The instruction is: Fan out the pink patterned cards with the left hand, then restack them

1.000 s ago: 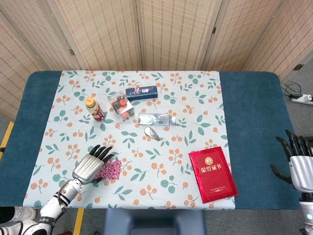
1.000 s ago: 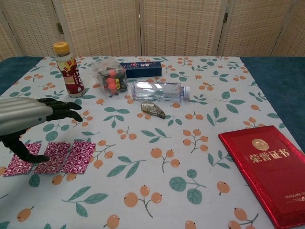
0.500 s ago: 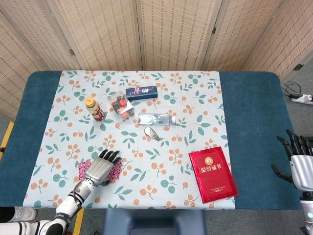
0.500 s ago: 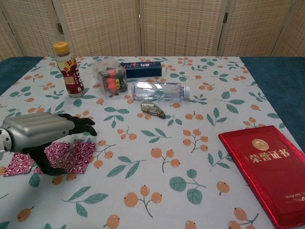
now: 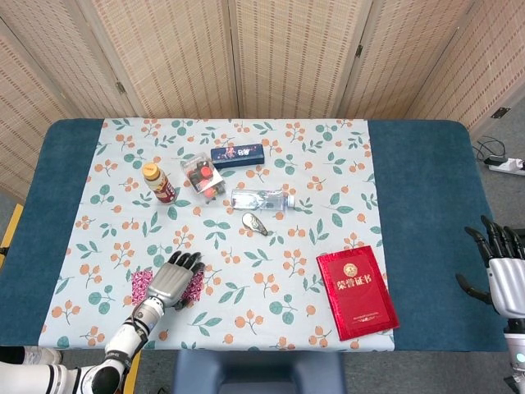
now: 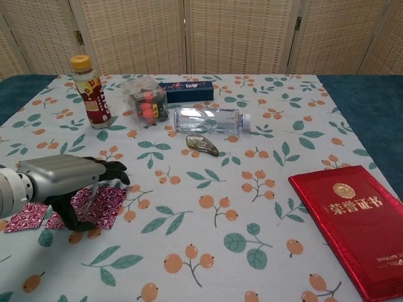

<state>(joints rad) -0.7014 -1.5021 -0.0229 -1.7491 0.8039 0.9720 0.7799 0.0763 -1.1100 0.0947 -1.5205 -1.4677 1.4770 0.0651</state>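
Note:
The pink patterned cards (image 6: 101,207) lie fanned in a short row on the floral cloth near the table's front left; in the head view the cards (image 5: 141,285) peek out on both sides of my left hand. My left hand (image 6: 63,179) hovers palm down over the fan's middle, dark fingers (image 6: 113,170) pointing right, thumb down onto a card; it grips nothing. From above, the left hand (image 5: 171,281) covers most of the fan. My right hand (image 5: 504,271) hangs off the table's right edge with fingers spread and nothing in it.
A red booklet (image 5: 356,292) lies front right. Behind the cards sit a small oval object (image 6: 203,144), a lying water bottle (image 6: 208,119), a clear box of snacks (image 6: 147,102), a dark blue box (image 6: 186,90) and a yellow-capped drink bottle (image 6: 87,91).
My left hand has slid right across the cards, from their left end to over the fan's middle and right. The row looks about as spread as before. The right hand barely moved.

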